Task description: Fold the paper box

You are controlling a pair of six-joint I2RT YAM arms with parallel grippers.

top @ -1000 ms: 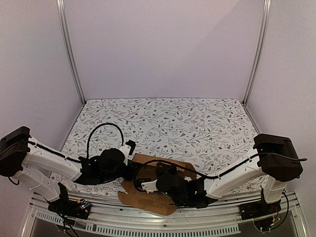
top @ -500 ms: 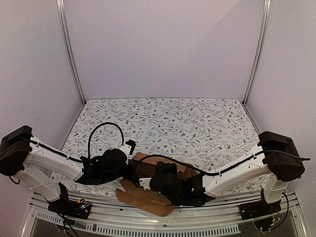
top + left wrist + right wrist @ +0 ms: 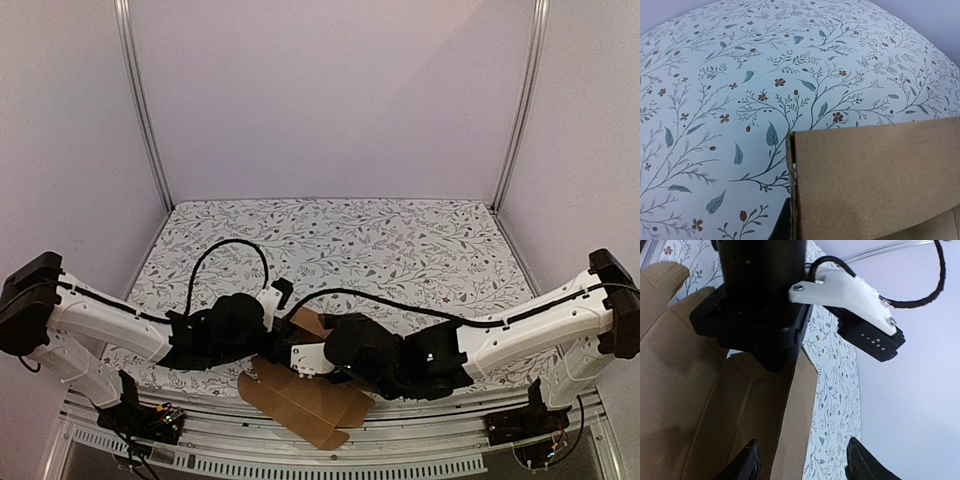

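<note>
The left gripper (image 3: 270,338) reaches in from 9 o'clock and is clamped tight on one upright panel of the paper box (image 3: 300,405). Its wrist view shows that panel's raw corrugated edge close up, with a dark fingertip (image 3: 784,222) beside it.

The box is plain brown cardboard, only partly formed. One wall stands up between the two grippers, while rounded flaps lie flat and splay toward 6 o'clock. It sits at the 6 o'clock edge of the floral table (image 3: 400,250), and its lowest flap hangs over the metal rail (image 3: 440,430) at the front.

The right gripper (image 3: 802,465) comes in from 3 o'clock. Its claw is spread, with the fingertips (image 3: 747,465) apart on either side of the standing wall's edge and gripping nothing.

From the box toward 12 o'clock the patterned surface runs bare to the back wall. Side walls and two metal posts (image 3: 140,100) close it in at 9 and 3 o'clock.
</note>
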